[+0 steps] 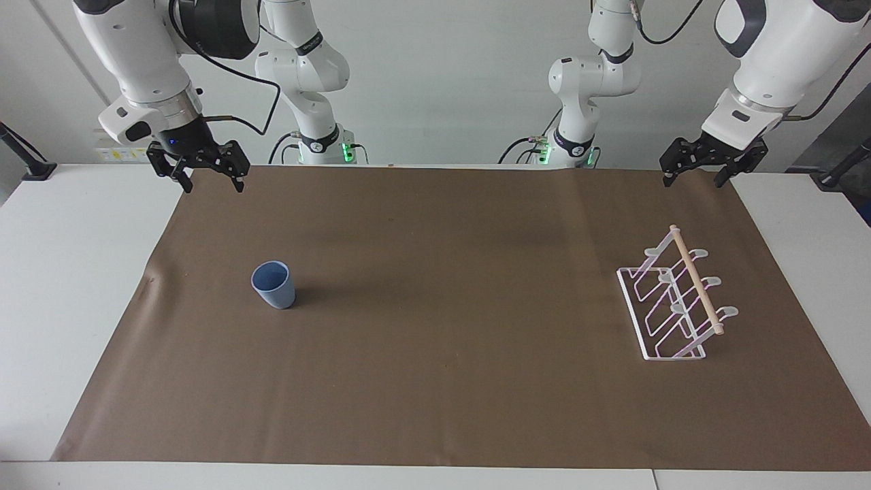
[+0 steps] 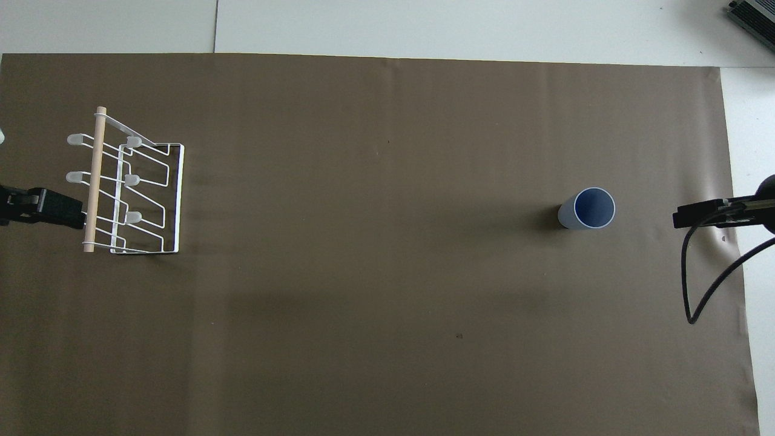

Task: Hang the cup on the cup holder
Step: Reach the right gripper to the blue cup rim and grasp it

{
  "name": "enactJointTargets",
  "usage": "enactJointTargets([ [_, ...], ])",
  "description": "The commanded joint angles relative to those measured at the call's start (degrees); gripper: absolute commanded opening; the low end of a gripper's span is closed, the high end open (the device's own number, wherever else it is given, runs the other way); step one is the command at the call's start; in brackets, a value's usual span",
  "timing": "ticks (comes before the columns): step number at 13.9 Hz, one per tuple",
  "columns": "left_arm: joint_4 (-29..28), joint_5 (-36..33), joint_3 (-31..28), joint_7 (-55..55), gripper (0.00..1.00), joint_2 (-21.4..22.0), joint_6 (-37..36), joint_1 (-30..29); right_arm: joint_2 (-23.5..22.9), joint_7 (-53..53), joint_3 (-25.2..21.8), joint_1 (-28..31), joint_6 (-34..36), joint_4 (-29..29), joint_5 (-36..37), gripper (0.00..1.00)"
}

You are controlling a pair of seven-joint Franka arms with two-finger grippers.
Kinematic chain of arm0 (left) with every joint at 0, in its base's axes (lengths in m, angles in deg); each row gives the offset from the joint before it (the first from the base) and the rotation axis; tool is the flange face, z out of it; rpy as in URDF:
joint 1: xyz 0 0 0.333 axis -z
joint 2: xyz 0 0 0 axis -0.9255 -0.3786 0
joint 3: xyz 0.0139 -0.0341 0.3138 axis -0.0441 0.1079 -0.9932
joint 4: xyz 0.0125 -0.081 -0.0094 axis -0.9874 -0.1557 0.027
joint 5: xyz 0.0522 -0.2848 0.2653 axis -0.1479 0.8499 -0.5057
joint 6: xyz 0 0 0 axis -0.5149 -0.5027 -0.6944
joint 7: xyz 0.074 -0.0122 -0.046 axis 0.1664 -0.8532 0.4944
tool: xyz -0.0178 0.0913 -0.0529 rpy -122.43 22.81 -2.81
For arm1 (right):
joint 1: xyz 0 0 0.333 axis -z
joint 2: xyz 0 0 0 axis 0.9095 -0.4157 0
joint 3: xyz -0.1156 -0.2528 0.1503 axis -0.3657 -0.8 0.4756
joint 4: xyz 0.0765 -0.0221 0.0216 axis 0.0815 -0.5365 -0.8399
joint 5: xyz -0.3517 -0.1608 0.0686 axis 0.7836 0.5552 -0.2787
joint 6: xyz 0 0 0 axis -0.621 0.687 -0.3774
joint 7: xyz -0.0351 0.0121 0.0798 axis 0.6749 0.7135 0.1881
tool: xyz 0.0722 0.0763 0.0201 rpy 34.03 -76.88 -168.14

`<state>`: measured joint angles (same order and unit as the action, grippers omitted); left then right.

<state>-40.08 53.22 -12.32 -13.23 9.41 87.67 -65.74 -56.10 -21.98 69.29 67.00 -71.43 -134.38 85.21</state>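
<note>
A small light blue cup [image 1: 273, 285] [image 2: 587, 208] stands upright on the brown mat, toward the right arm's end of the table. The white wire cup holder [image 1: 676, 304] [image 2: 129, 182] with a wooden dowel on top stands toward the left arm's end, with no cup on its prongs. My right gripper [image 1: 211, 186] [image 2: 681, 216] hangs open and empty above the middle of the mat's side edge by the right arm, well apart from the cup. Above the mat's side at its own end, my left gripper [image 1: 693, 182] [image 2: 71, 212] waits open and empty.
The brown mat [image 1: 442, 381] covers most of the white table [image 1: 61, 286]. A black cable [image 2: 696, 284] loops down from the right arm. A dark device corner [image 2: 754, 15] lies off the mat, at the table corner farthest from the robots, right arm's end.
</note>
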Motion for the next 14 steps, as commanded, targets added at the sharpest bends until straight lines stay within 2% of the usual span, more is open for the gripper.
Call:
enactJointTargets([
  [1,-1.0,0.3,0.0,0.6,1.0,1.0,0.2,-0.1,-0.3,-1.8,0.3,1.1,-8.6,-6.6,-2.4,1.0],
  [7,-0.9,0.3,0.1,0.7,1.0,1.2,-0.8,0.3,-9.3,-5.0,0.4,1.1,-18.8,-9.0,-2.7,1.0],
  [11,-0.6,0.6,0.7,0.6,1.0,1.9,-1.1,0.7,-10.3,-5.1,0.4,0.7,-28.1,-14.8,-2.7,1.0],
  [14,-0.3,1.4,0.7,0.6,1.0,1.8,-2.6,0.8,-11.6,-5.1,0.5,0.5,-30.6,-15.2,-2.8,1.0],
])
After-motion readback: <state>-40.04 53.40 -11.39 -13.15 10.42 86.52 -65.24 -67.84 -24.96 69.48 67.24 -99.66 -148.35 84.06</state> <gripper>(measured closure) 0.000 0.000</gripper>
